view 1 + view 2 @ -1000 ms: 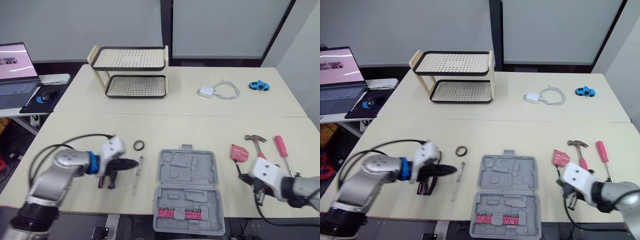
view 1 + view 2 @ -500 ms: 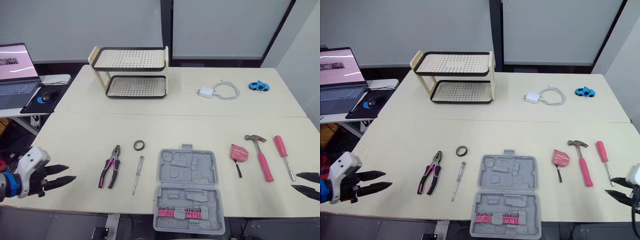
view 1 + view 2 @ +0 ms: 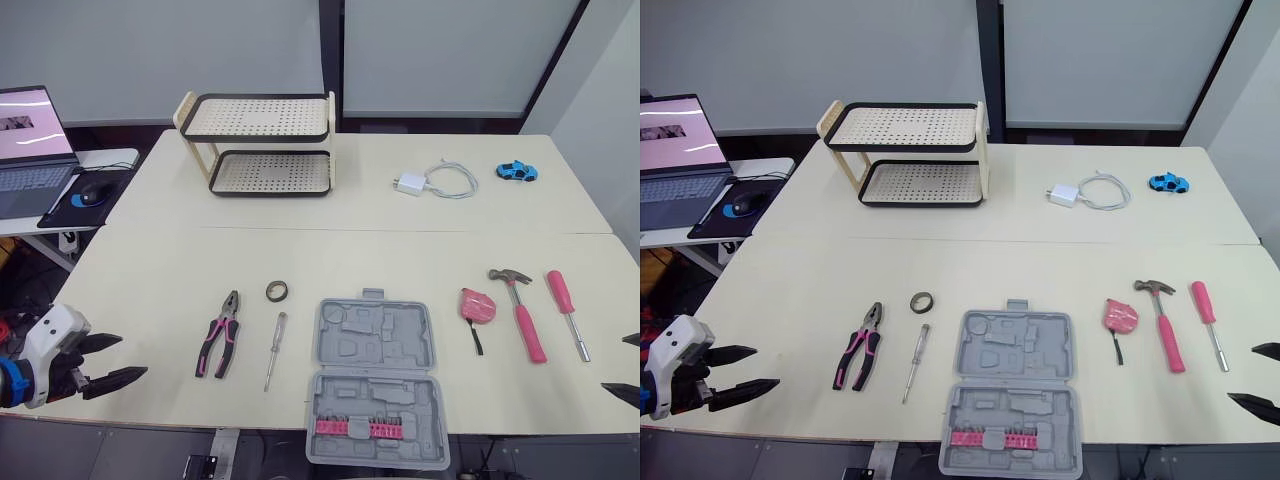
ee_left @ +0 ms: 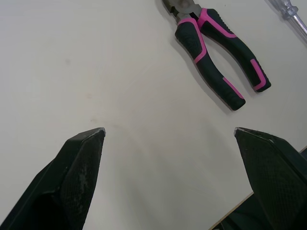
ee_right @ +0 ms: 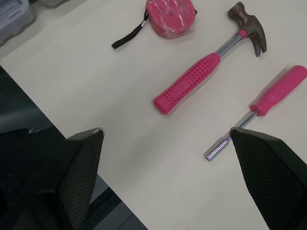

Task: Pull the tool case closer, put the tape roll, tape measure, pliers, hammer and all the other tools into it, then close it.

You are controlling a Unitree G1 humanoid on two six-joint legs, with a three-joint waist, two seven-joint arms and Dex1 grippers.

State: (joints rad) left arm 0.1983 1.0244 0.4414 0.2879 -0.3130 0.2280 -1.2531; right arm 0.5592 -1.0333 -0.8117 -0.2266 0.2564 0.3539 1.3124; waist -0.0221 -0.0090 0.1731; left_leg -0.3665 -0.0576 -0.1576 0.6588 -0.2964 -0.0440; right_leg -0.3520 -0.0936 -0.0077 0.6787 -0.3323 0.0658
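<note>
While both arms sit at the near edge of the pale table, the left gripper hovers over its left front corner with its two black fingers spread wide apart, and the right gripper shows at the right front edge, also spread open. In the left wrist view the bare tabletop lies between the fingers, with the pliers beyond them.

Nearest the front edge, in the middle, the grey tool case lies open and flat, a row of pink bits in the half closest to the robot. Left of the case lie a slim screwdriver and then the pink-and-black pliers, with the dark tape roll just behind the screwdriver's handle. Right of the case lie the pink tape measure, the pink-handled hammer and a pink-handled driver, side by side and apart from one another.

Farther back, a seam runs across the surface where two tabletops meet. Beyond it stand a two-tier perforated rack on the left, a white charger with its coiled cable and a small blue toy car on the right.

Off to the far left, a lower side desk carries an open laptop and a mouse on a dark pad. Grey wall panels split by a dark upright close the room behind.
</note>
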